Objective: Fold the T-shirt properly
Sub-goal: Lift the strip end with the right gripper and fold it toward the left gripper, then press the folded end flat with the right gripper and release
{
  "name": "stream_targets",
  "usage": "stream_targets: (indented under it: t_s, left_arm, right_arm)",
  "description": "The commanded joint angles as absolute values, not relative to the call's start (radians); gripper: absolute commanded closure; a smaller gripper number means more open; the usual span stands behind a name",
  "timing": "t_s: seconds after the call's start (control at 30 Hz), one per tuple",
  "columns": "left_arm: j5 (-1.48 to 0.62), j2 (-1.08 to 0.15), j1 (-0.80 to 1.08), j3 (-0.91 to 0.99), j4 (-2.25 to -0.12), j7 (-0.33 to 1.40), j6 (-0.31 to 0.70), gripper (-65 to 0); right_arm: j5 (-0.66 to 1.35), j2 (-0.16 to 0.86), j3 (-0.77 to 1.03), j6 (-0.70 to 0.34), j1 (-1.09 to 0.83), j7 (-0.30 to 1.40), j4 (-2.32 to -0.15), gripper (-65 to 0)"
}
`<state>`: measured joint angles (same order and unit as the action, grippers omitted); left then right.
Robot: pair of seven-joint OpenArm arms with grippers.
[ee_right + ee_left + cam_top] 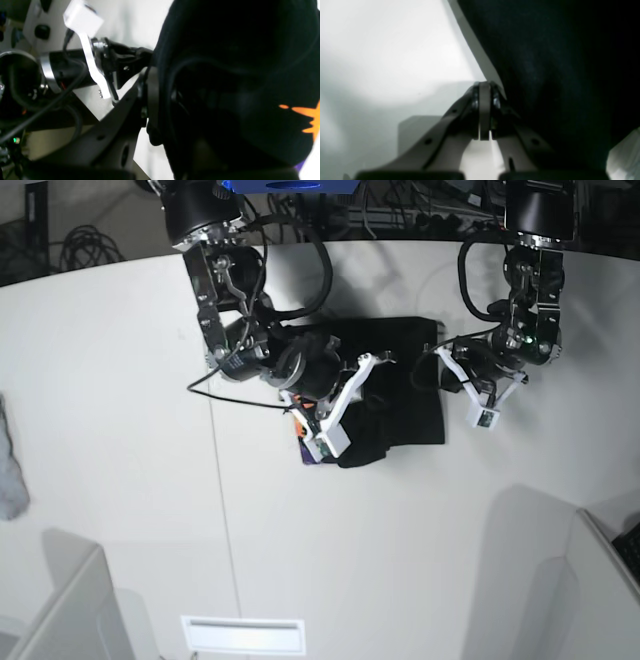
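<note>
On the white table (pixel 130 450) lies the black shirt (pixel 420 420), with the left gripper (pixel 485 86) at its edge, fingers pressed together, and the right gripper (pixel 160 100) pinching its cloth, likely mid-fold, so next lay that part flat.

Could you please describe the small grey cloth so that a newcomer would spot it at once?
In the base view, find the big white table and follow it to its left edge. There, about halfway down, lies a small, crumpled grey cloth. It is pale and plain, unlike the much larger black T-shirt with its orange and purple print.
</note>
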<state>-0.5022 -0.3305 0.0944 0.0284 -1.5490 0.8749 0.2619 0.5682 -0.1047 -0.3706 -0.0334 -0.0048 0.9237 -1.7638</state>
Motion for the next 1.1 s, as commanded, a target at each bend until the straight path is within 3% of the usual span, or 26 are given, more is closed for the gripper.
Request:
stream_targets:
  t_s: [0.0,0.5,0.77,0.97,1.07]
  left_arm:
    - [-0.499,-0.341,0.093,0.03,-1.558,0.888,0.26,0.0]
    - [-0.509,-0.38,0.174,0.047,-1.621,0.888,0.26,0.0]
    - [-0.512,-0.38,0.269,0.243,-1.681,0.888,0.266,0.0]
    - [-0.512,-0.377,0.331,0.381,-1.681,0.888,0.398,0.0]
    - [-0.504,-0.374,0.348,0.423,-1.681,0.888,0.41,0.0]
  right_arm:
    - [0.588,-0.113,-0.381,-0.03,0.027,0.885,-1.768,0.0]
    - [0.59,-0.117,-0.44,-0.021,0.045,0.831,-1.687,0.0]
    - [0.59,-0.116,-0.44,-0.021,0.053,0.776,-1.589,0.0]
    - [0.591,-0.119,-0.44,-0.021,0.068,0.776,-1.586,0.0]
    - [0.593,-0.119,-0.44,-0.021,0.081,0.776,-1.586,0.0]
